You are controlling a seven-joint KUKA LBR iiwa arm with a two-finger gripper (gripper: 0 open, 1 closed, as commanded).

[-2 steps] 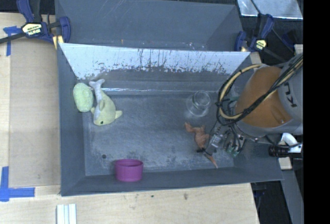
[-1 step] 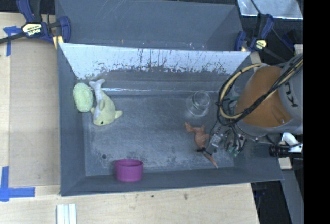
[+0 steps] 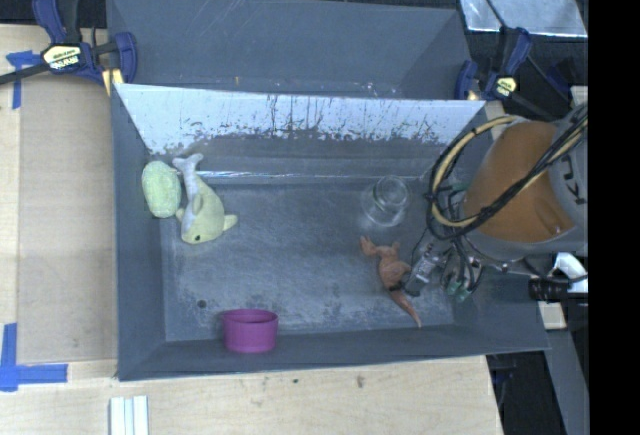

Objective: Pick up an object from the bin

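Claw [image 3: 432,275]: low in the bin [image 3: 300,113], at the floor's 3 o'clock side. Whether it is released or clenched cannot be told; nothing is seen held.

Brown toy [image 3: 393,273]: a small, thin figure lying just beside the claw at its 9 o'clock. Contact cannot be confirmed. Its long axis runs about 11 to 5 o'clock. In my judgement this is the likeliest pick, and a grasp would have to close across that axis after a short shift toward 9.

Clear cup [image 3: 384,202]: near, at the claw's 11 o'clock.

Purple cup [image 3: 249,331]: well apart, at 8 o'clock.

Green plush [image 3: 198,208]: farthest, at 10 o'clock.
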